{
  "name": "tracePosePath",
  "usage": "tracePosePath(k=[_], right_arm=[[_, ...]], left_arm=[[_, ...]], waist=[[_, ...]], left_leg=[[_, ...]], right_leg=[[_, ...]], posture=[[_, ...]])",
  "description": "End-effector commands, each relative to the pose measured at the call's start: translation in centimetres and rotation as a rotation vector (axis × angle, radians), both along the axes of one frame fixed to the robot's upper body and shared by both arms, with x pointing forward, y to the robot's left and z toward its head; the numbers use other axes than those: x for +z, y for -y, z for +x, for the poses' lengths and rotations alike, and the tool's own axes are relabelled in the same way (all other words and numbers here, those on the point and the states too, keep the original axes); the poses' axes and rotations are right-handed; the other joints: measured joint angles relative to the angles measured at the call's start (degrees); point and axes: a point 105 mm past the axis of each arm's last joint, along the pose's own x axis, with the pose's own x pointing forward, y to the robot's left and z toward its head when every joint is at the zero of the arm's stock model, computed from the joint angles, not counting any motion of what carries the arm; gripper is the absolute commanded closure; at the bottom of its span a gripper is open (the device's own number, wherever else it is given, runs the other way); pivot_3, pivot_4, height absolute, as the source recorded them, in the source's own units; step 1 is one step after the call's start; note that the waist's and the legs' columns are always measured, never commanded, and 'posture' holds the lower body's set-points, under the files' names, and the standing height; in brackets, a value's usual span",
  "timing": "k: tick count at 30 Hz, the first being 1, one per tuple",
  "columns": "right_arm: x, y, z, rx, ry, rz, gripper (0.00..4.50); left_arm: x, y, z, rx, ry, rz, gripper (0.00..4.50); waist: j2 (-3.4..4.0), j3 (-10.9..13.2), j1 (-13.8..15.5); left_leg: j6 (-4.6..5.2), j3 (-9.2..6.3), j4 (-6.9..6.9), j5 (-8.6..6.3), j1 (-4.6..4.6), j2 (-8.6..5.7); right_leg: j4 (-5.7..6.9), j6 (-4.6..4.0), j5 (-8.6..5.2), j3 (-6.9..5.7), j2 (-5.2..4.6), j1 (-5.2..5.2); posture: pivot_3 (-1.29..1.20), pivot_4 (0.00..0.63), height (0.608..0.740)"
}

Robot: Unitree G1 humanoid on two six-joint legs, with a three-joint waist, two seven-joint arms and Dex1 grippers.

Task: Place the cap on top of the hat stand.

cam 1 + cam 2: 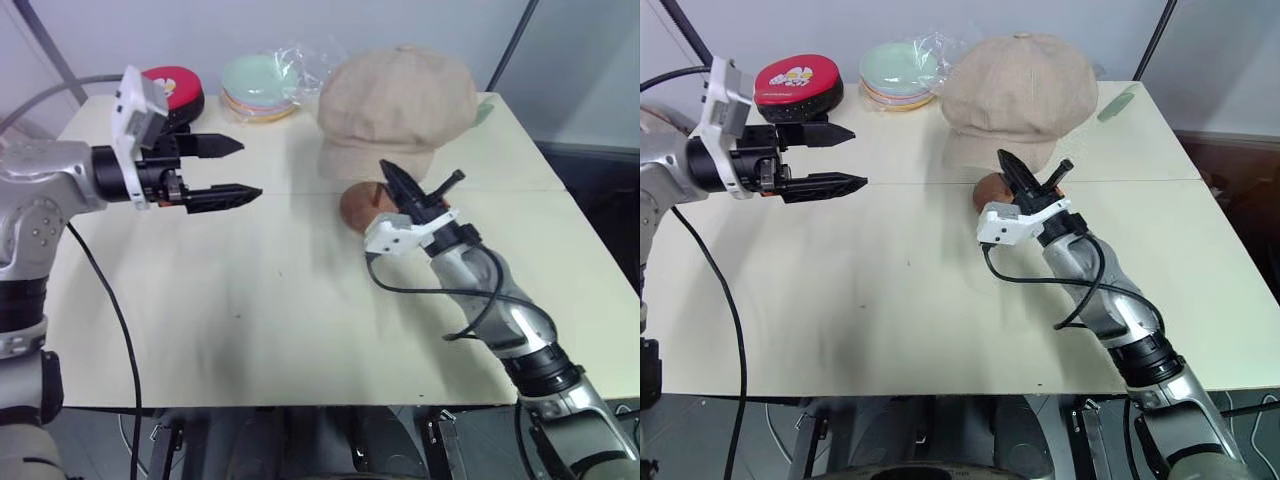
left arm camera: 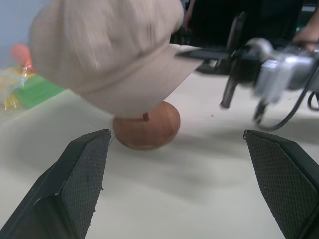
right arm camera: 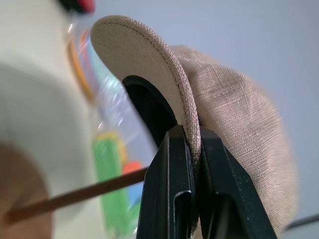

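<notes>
The beige cap [image 1: 395, 100] hangs over the brown hat stand, whose round base [image 1: 362, 203] stands on the table under the brim. A short piece of the thin rod [image 2: 145, 116] shows below the cap, and the top disc is hidden inside it. My right gripper [image 3: 192, 137] reaches up from the near right and is shut on the edge of the cap's brim. My left gripper [image 1: 238, 170] hovers open over the table to the left of the cap, pointing toward it, with nothing between its fingers.
At the table's back left lie a red-topped black case [image 1: 175, 90] and a stack of pastel plates in clear wrap [image 1: 260, 88]. A pale green object [image 1: 1118, 103] lies at the back right. The table [image 1: 250, 320] drops off at its near and right edges.
</notes>
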Motion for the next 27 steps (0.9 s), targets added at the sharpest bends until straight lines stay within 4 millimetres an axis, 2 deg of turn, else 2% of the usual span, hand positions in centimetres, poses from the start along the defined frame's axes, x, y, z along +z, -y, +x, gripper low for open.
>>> tracePosePath(k=[1,4,8,13,21,26,27], right_arm=[[4.4,0.3,-2.7,0.157,0.096,0.036,4.44],[5.6,1.0,-3.5,0.249,0.085,0.043,4.44],[5.4,3.2,-2.2,0.251,0.035,0.061,4.44],[2.9,4.9,-0.4,0.228,-0.03,0.026,4.44],[-2.0,4.5,0.2,0.241,-0.092,-0.019,4.44],[-3.6,4.7,0.6,0.22,-0.133,-0.047,4.44],[-3.7,4.8,0.7,0.215,-0.139,-0.044,3.79]], left_arm=[[1.2,-0.5,-0.1,0.016,0.067,-0.018,0.0],[1.2,-0.6,0.0,0.022,0.073,-0.025,0.0],[1.2,-0.7,0.0,0.026,0.081,-0.029,0.0],[1.5,-0.7,0.1,0.033,0.095,-0.03,0.0],[2.2,-0.7,0.3,0.038,0.116,-0.014,0.0],[2.4,-0.6,0.5,0.039,0.122,-0.01,0.0],[2.5,-0.6,0.6,0.039,0.123,-0.01,0.0]], waist=[[-0.01,0.0,0.06],[-0.02,0.01,0.01],[-0.02,0.01,-0.02],[-0.02,0.02,0.0],[-0.02,0.02,-0.17],[-0.02,0.02,-0.19],[-0.03,0.02,-0.21]], left_leg=[[0.0,-0.01,0.0,0.0,0.0,0.0],[0.0,0.0,0.0,0.0,0.0,0.05],[0.01,0.0,-0.01,0.0,0.02,0.05],[0.01,0.05,-0.01,0.0,0.03,0.04],[0.0,0.05,-0.02,0.0,0.05,0.03],[0.0,0.06,-0.02,0.0,0.1,0.01],[0.0,0.06,-0.02,0.0,0.1,0.01]], right_leg=[[0.0,0.0,0.0,0.0,0.0,0.0],[-0.01,0.0,0.0,0.0,-0.02,0.03],[-0.01,0.0,0.0,0.0,0.0,0.04],[-0.01,0.0,0.0,0.02,-0.01,0.03],[0.0,-0.01,0.0,0.03,0.02,0.02],[0.0,-0.01,0.0,0.05,0.02,0.07],[0.0,-0.01,0.0,0.05,0.02,0.07]], posture=[[0.0,0.15,0.74],[0.0,0.15,0.74],[0.0,0.15,0.74],[0.0,0.15,0.74],[0.0,0.15,0.74],[0.0,0.15,0.74],[0.0,0.15,0.74]])
